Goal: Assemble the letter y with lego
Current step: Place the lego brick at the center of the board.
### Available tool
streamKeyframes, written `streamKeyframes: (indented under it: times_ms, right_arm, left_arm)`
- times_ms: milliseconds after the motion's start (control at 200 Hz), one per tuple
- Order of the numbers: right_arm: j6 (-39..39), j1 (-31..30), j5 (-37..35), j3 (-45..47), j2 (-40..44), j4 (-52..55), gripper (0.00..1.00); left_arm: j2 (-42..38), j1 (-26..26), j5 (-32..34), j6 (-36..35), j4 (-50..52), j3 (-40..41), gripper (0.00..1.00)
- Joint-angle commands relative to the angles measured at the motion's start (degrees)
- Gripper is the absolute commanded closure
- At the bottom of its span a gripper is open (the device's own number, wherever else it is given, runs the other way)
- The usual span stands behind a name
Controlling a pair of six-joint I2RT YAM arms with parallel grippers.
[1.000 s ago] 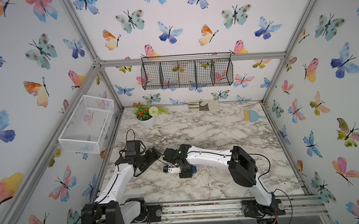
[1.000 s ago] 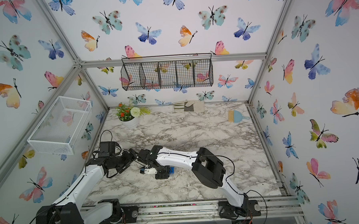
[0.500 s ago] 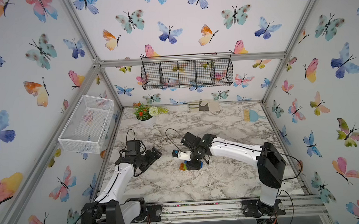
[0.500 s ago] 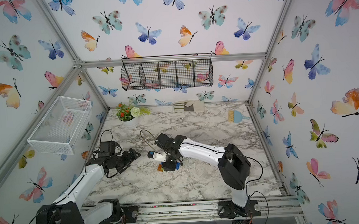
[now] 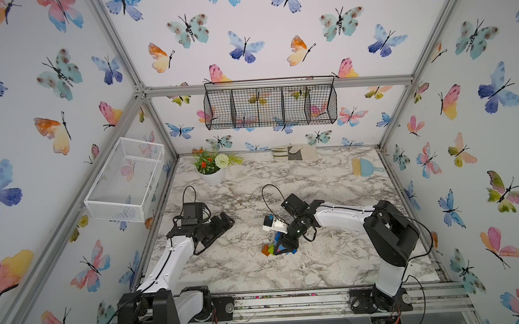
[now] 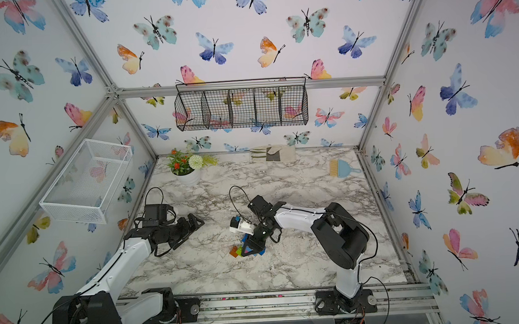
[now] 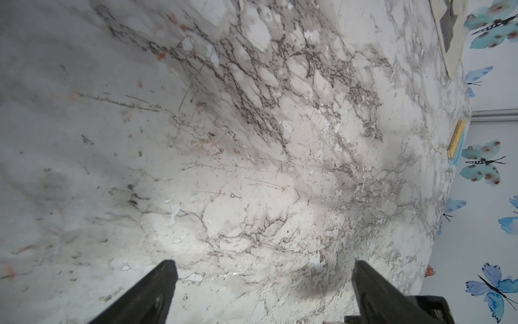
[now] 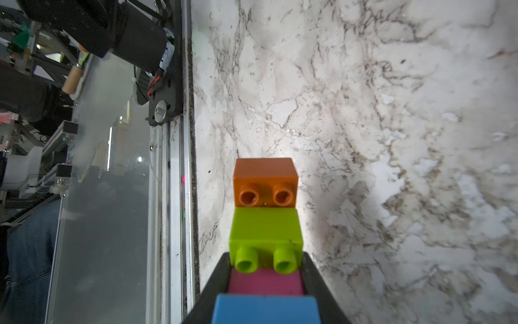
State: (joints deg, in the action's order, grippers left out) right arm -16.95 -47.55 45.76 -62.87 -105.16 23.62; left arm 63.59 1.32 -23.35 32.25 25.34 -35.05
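My right gripper (image 8: 265, 269) is shut on the lego, its fingers clamping the sides of the pink brick (image 8: 265, 282). The lime green brick (image 8: 265, 230) and orange brick (image 8: 265, 182) stick out past the fingertips in a joined row, and a blue brick (image 8: 265, 308) sits behind the pink one. In both top views this gripper (image 5: 286, 245) (image 6: 253, 247) holds the row low over the marble table near its middle front, with the orange end (image 5: 265, 250) pointing left. The full letter y shape is hidden by the fingers. My left gripper (image 7: 263, 269) (image 5: 227, 219) is open and empty, off to the left.
A flower pot (image 5: 212, 167) stands at the back left, a folded cloth (image 5: 294, 152) at the back middle and a blue brush (image 5: 365, 167) at the back right. A black wire basket (image 5: 269, 106) and a white basket (image 5: 126, 177) hang on the walls. A metal rail (image 5: 288, 298) runs along the front.
My right arm has swung to the right, carrying the lego away from the left gripper toward the table's middle. The left gripper has opened a little wider and stayed in place.
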Motion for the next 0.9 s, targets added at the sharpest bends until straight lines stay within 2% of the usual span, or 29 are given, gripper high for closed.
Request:
streamKeyframes:
  times_ms: [0,430,896]
  right_arm:
    - [0.44,1.26,6.5,0.47,0.58,-4.39,0.67]
    - [0.61,3.27,9.55,-0.26,-5.69,-6.65,0.61]
    - [1.48,4.53,8.75,-0.56,-7.13,-7.31,0.57]
  left_arm:
    - [0.04,0.47,-0.98,-0.8,-1.09,-0.7,0.02]
    - [0.22,0.61,-1.16,-0.82,-1.39,-0.48,0.02]
    - [-0.31,0.7,-1.43,-0.7,-1.09,-0.84,0.02]
